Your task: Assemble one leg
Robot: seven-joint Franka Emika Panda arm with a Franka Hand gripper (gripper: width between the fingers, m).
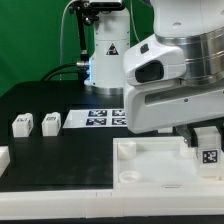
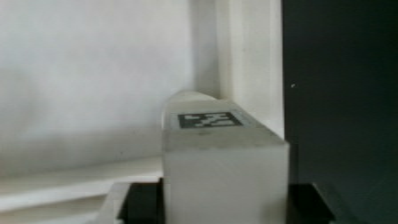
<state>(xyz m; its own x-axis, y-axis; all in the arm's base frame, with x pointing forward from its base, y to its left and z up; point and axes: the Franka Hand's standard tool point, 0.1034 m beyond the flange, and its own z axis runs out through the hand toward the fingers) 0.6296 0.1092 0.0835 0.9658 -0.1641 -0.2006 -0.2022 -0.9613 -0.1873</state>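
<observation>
Leg clamped in pincer by white tray; black table, green backdrop.

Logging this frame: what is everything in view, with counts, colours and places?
loose legs: two, white, on the table at the exterior view's left.
held leg: one, white with a black-and-white tag, at the tray part's right end; whether it is seated cannot be told.
tray part: one, white, front centre to right.
marker board: one, white with black tags, flat behind the tray part.
white piece: one, cut off at the exterior view's left edge; unidentifiable.
table: one, black.
backdrop: one, green.
robot arms: two, white and grey, the near one's jaws shut on the held leg.
</observation>
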